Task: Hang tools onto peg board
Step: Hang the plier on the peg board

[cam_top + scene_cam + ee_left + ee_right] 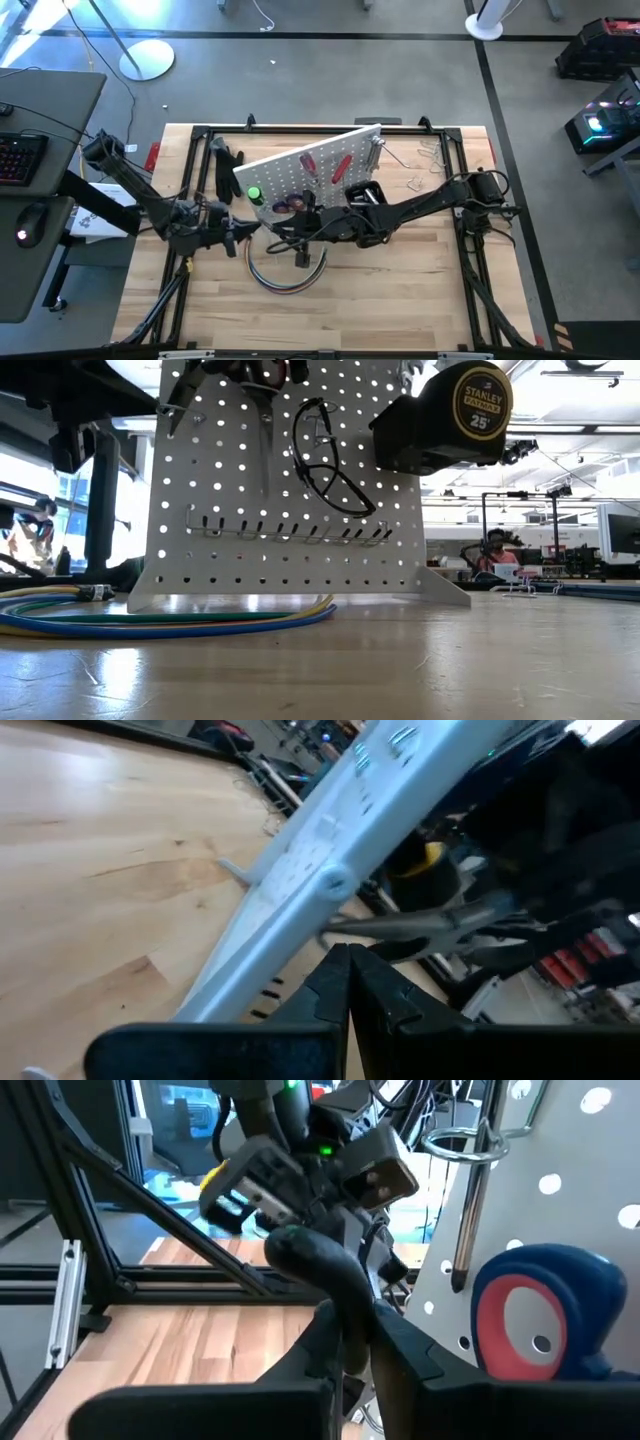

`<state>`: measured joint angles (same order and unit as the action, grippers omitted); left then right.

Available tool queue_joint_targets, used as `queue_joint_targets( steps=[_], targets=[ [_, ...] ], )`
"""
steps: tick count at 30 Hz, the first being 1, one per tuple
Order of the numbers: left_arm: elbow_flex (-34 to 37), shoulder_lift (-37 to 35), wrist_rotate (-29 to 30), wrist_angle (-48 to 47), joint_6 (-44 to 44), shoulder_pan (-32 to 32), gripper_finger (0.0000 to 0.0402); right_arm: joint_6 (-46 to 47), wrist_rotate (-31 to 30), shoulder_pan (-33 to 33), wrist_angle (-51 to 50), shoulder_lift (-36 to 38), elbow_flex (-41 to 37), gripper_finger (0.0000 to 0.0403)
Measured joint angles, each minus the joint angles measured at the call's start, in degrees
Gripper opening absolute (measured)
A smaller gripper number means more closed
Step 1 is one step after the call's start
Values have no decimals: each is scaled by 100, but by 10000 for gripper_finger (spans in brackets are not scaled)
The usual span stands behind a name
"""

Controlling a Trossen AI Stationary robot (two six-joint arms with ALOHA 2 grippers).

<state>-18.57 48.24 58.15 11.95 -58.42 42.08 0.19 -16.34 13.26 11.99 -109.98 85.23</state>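
**Two dark grippers meet at the front of the white peg board**

Two arms converge near the middle of the pale wooden table. At nine o'clock from the board, the left arm reaches in from the table's left edge; the left gripper sits just beside the board's left end, its fingers pressed together with nothing between them.

Just below it, at about six o'clock from the board, lies a curved bundle of coloured cables, flat on the wood in front of the panel.

At the centre stands the white perforated peg board, tilted and turned slightly on the table inside the black metal frame. On its face hang two red-handled screwdrivers, a green-handled tool near the lower left corner, and a silver wrench toward the right end. The low view shows clear safety glasses hanging on the panel and a yellow-and-black tape measure high at its right.

The right gripper lies at seven o'clock from the board's centre, against its front edge. Its fingers are pinched on a black curved handle, apparently of pliers.

At two o'clock from the board, loose metal clamps lie on the table, well apart from both grippers.
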Motion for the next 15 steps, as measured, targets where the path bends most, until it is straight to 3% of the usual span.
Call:
queue_joint_targets(
  steps=[15],
  targets=[
    [-11,-1319,267,-1401,160,377,0,50,-192,4,-106,208,-18,18]
  ],
)
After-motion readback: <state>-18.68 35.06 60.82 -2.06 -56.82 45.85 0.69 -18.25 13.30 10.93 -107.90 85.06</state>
